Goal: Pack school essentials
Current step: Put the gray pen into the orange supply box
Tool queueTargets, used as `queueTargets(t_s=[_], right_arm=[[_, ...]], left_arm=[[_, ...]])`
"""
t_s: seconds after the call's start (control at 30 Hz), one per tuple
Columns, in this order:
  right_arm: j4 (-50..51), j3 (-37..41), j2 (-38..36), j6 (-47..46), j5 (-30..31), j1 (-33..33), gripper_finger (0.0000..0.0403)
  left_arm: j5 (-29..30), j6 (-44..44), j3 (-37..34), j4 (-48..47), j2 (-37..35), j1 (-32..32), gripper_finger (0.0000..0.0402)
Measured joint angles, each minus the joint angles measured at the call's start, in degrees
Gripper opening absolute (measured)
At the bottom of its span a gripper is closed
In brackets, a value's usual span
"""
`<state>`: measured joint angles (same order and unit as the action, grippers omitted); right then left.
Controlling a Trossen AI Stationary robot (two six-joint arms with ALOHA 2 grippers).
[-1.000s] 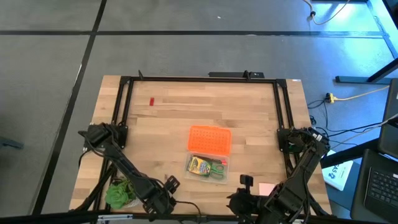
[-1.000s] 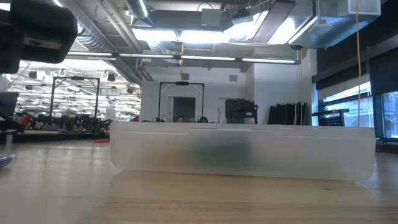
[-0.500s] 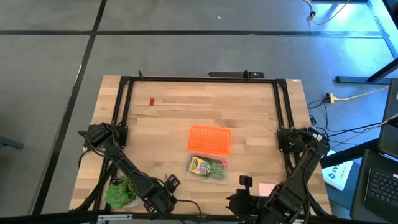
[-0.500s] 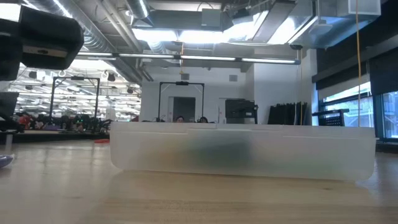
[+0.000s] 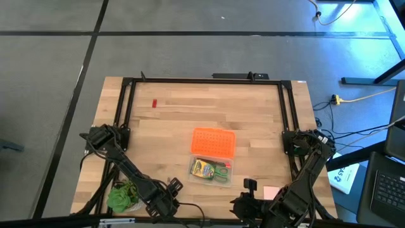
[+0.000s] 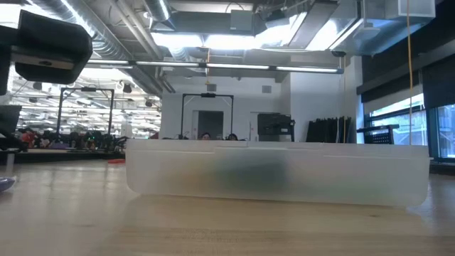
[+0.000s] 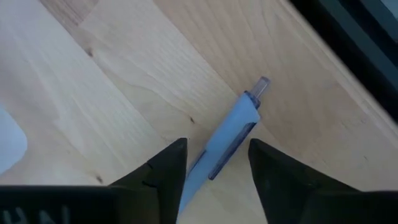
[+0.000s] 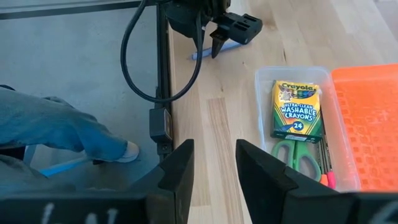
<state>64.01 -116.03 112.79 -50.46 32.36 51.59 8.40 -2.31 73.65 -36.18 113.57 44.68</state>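
A greyish-purple pen [image 7: 239, 118] lies flat on the wood near the table's near edge. My left gripper [image 7: 217, 144] points down over it, open, one finger on each side of the pen's middle; the right wrist view also shows this gripper [image 8: 217, 38] and the pen [image 8: 208, 53]. The clear case [image 5: 211, 171] holds the crayon box [image 8: 296, 109], green-handled scissors [image 8: 295, 155] and thin pencils [image 8: 323, 167]. A red eraser [image 5: 154, 103] lies at the far left, a pink note pad [image 5: 271, 191] at the near right. My right gripper [image 8: 214, 165] hangs raised and open, with nothing between its fingers. My left gripper comes at the pen from above, with its fingers across the barrel [image 7: 217, 155]. A gap shows beside the pen on one side. Whether the other finger [image 7: 168, 171] touches the pen, I cannot tell. The pen lies flat on the table.
The orange lid [image 5: 213, 142] lies just beyond the case. A small green plant [image 5: 121, 197] stands at the near left corner. The black frame rail [image 8: 163, 74] runs along the near edge. A person's leg [image 8: 56, 130] shows beyond it.
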Motion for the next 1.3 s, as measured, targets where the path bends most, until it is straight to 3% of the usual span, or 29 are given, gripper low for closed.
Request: queueTargets(t_s=[0.3,0.63,1.3], right_arm=[[0.00,0.00,0.01,0.00,0.00,0.00,0.0120],[0.02,0.00,0.01,-0.02,0.00,0.00,0.0120],[0.04,0.00,0.00,-0.02,0.00,0.00,0.0120]], left_arm=[[-0.77,0.06,-0.05,-0.02,0.07,-0.78,0.0097],[1.42,2.01,-0.10,0.16,0.16,-1.02,0.0048],[0.04,1.29,-0.12,1.20,-0.08,-1.66,0.0038]])
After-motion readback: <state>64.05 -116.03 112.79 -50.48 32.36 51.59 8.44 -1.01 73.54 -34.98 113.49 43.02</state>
